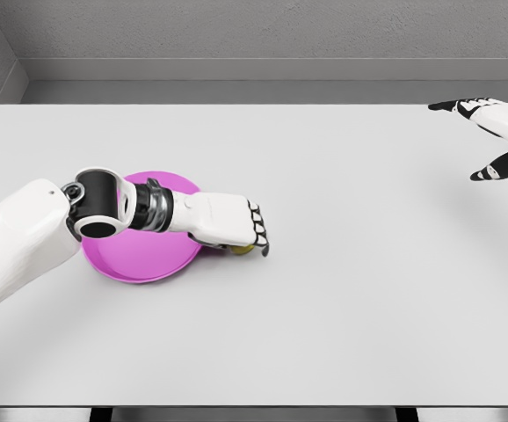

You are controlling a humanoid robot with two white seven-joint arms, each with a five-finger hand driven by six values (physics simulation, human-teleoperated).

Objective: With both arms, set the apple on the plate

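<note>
While I am watching from the head camera, my left hand (236,227) is reaching across the pink plate (135,259) toward the middle of the surface (342,290), fingers curling down over the apple (242,250). Only a yellowish sliver is showing beneath the palm, just beside the plate's right rim, resting on the surface. My right hand (496,132) is hanging above the far right corner, fingers spread apart, holding nothing.
</note>
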